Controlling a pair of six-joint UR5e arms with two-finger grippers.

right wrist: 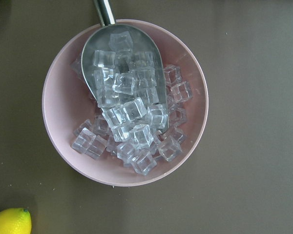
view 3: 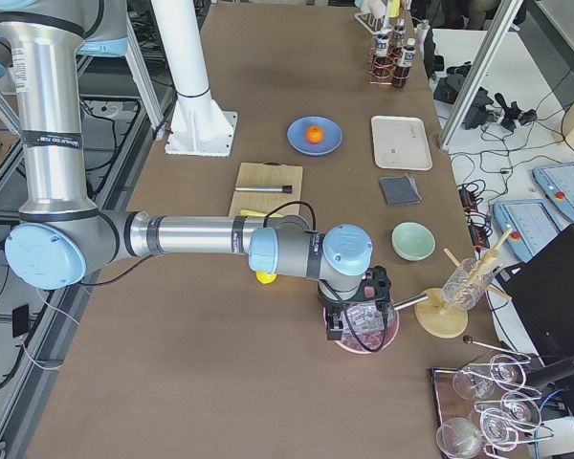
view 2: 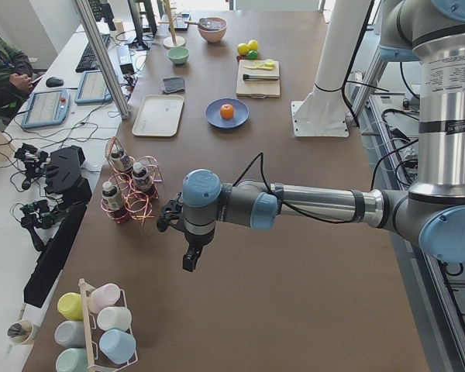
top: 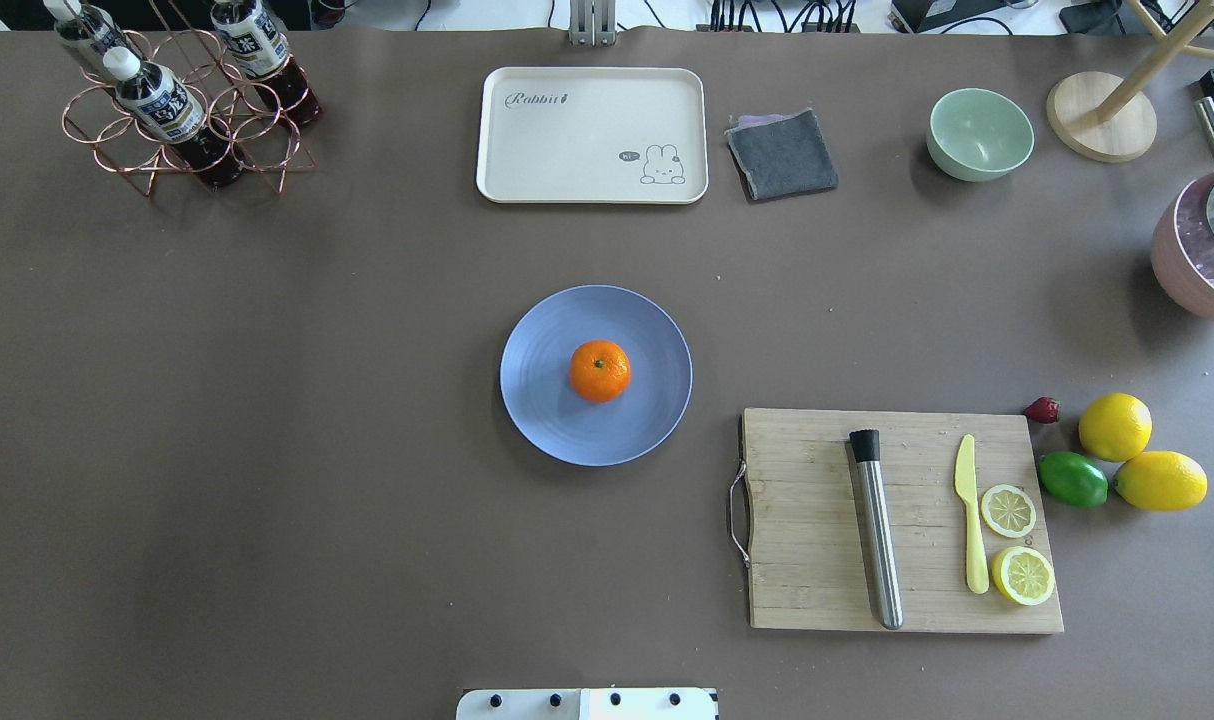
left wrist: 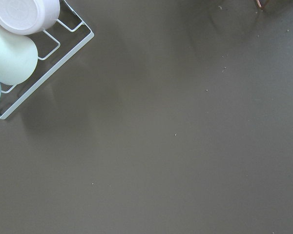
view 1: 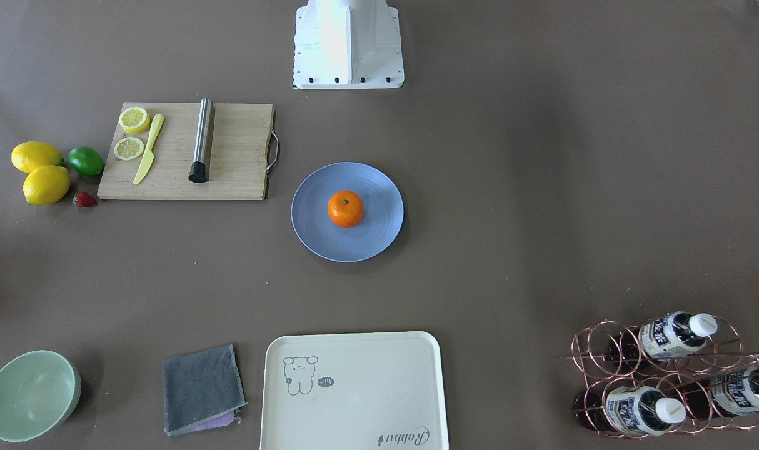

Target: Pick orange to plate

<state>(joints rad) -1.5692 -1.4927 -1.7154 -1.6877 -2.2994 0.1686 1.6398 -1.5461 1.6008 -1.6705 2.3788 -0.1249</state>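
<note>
We see the orange [top: 599, 370] sitting near the middle of the light-blue plate [top: 542, 420], stem dimple up, at the centre of the brown worktop [top: 267, 400]. Nothing grips it, and both arms are well apart from it.

The left hand [view 2: 187, 260] hangs, pointing down, over bare worktop at the far left end, near a copper wire rack of bottles [top: 182, 130]. It is wide open. Its wrist camera shows only brown surface, with a white wire rack [left wrist: 63, 53] of pastel cups in one corner.

The right hand [view 3: 340, 320] hovers at the far right end, over a pink bowl [right wrist: 58, 97] of ice cubes with a metal scoop [right wrist: 105, 12] lying in it. It too is wide open. A lemon tip shows in the lower left corner of its wrist view.

In the overhead view, to the right of the plate and nearer the robot's base, lies a wooden cutting board [top: 817, 500]. It carries a steel muddler [top: 877, 540], a yellow knife [top: 970, 530] and two lemon pieces [top: 1008, 510], cut faces up. Just beyond the board's right edge we find two whole lemons [top: 1115, 427], a lime [top: 1073, 479] touching them and a strawberry [top: 1042, 409].

Along the far edge stand a cream tray [top: 587, 150], a folded grey cloth [top: 782, 153] just right of it and a pale green bowl [top: 979, 133] further right.
</note>
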